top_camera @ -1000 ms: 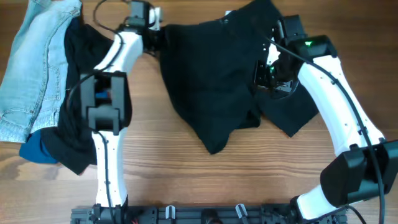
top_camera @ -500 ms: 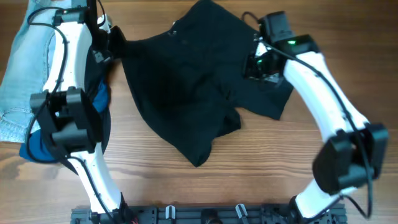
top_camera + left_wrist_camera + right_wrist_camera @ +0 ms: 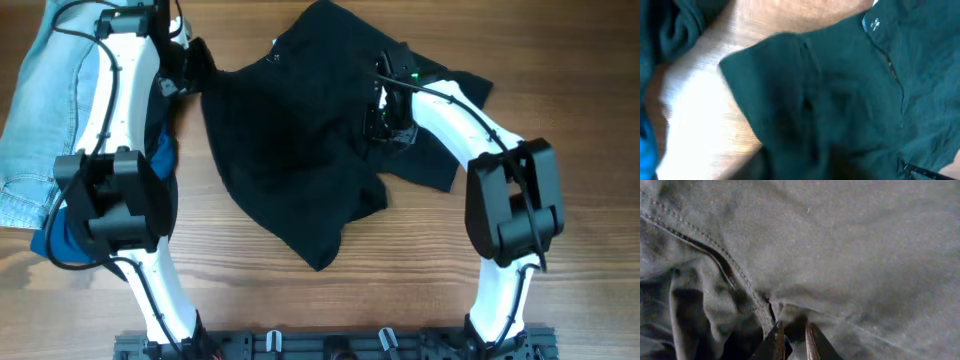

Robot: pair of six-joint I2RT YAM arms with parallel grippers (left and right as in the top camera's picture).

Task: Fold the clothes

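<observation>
A black garment lies spread and crumpled on the wooden table, with a narrow end toward the front. My left gripper is at its far left corner and is letting go of that edge. The left wrist view is blurred and shows the same cloth with a zip and seam, while the fingers are lost in dark blur. My right gripper sits on the garment's right part. In the right wrist view its two fingertips are nearly together, slightly apart over the dark cloth beside a stitched seam.
Light blue jeans lie along the far left edge. Another dark garment and a blue one lie under the left arm. Bare wood shows in front of the black garment, and a rail runs along the front edge.
Both arms have swung left and dragged the black garment leftward. Over the last half second the right gripper slid further left over the cloth.
</observation>
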